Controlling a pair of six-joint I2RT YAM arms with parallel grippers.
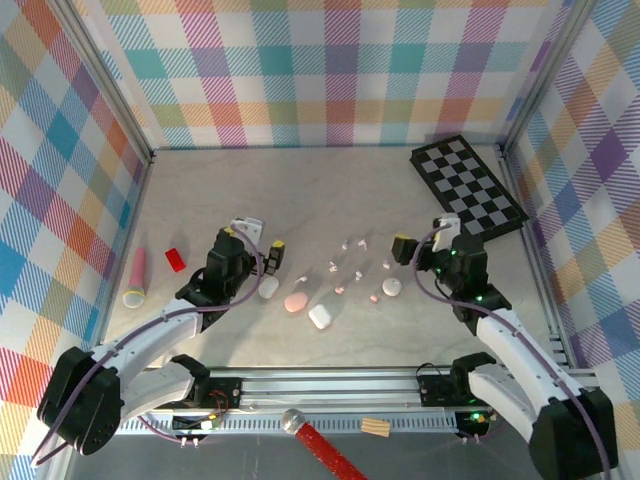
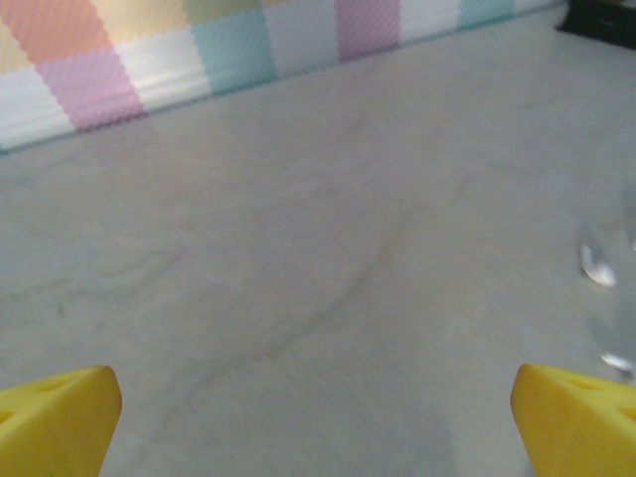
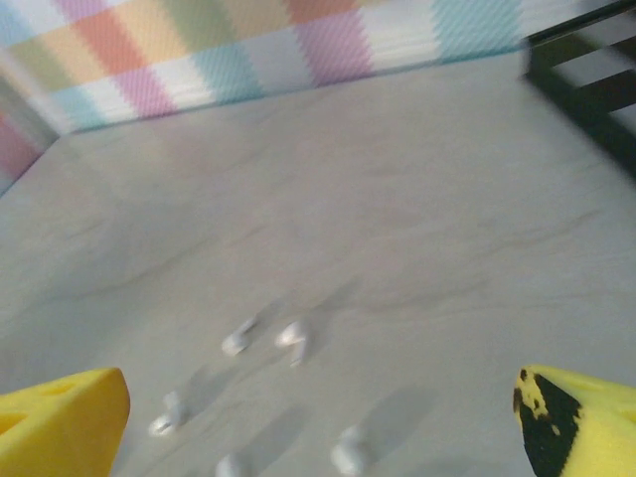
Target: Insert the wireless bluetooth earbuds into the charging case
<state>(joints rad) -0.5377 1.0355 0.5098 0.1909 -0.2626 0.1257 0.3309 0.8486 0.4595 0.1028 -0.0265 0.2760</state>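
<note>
Several tiny white and pale pink earbuds lie scattered at mid-table. In the right wrist view they sit blurred ahead of my jaws, two of them side by side and others nearer. Pebble-shaped charging cases lie in front of them: a white one, a pink one, another white one and a white one at the right. My left gripper stands open over bare table, left of the buds. My right gripper is open too, just right of them, holding nothing.
A black-and-white checkerboard lies at the back right. A pink tube and a red block lie at the left. A red-handled microphone and a small wooden piece sit by the near rail. Plaid walls enclose the table.
</note>
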